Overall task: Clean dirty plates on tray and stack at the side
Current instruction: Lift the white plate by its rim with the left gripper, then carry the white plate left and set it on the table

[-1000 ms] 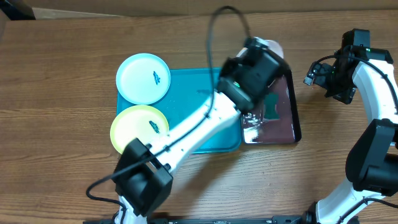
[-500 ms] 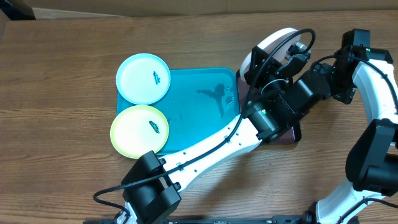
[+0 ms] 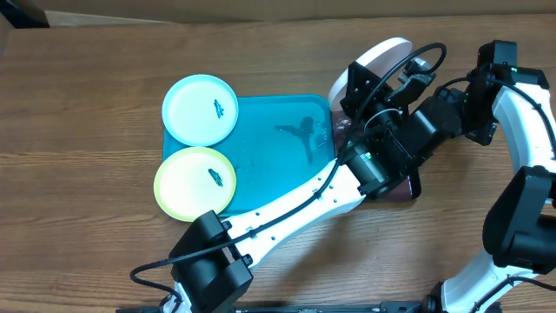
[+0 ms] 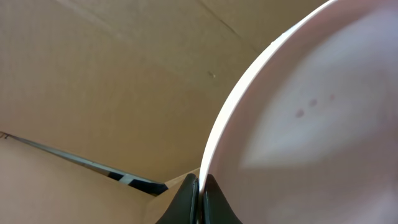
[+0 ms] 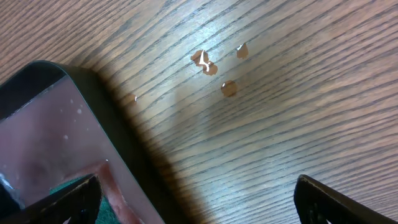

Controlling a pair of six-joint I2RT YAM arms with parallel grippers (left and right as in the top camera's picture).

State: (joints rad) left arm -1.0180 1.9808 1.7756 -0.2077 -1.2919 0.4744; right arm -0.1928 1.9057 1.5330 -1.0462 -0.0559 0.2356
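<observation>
My left gripper (image 4: 201,199) is shut on the rim of the white plate (image 3: 387,54) and holds it tilted on edge in the air above the black tray; the plate fills the right of the left wrist view (image 4: 311,124). The pale blue plate (image 3: 201,109) lies on the far left corner of the turquoise tray (image 3: 287,148) and the yellow-green plate (image 3: 195,182) on its near left corner, each with a dark smear. My right gripper (image 5: 196,199) is open and empty over bare wood right of the black tray.
A black tray (image 3: 408,184) with dark liquid sits right of the turquoise tray, mostly under my left arm; its corner shows in the right wrist view (image 5: 56,124). A few small brown drops (image 5: 214,65) lie on the wood. A dark smear (image 3: 300,132) marks the turquoise tray.
My left arm has risen over the black tray, lifting the white plate up on edge. Over the last half second it barely moved. The right arm has not moved.
</observation>
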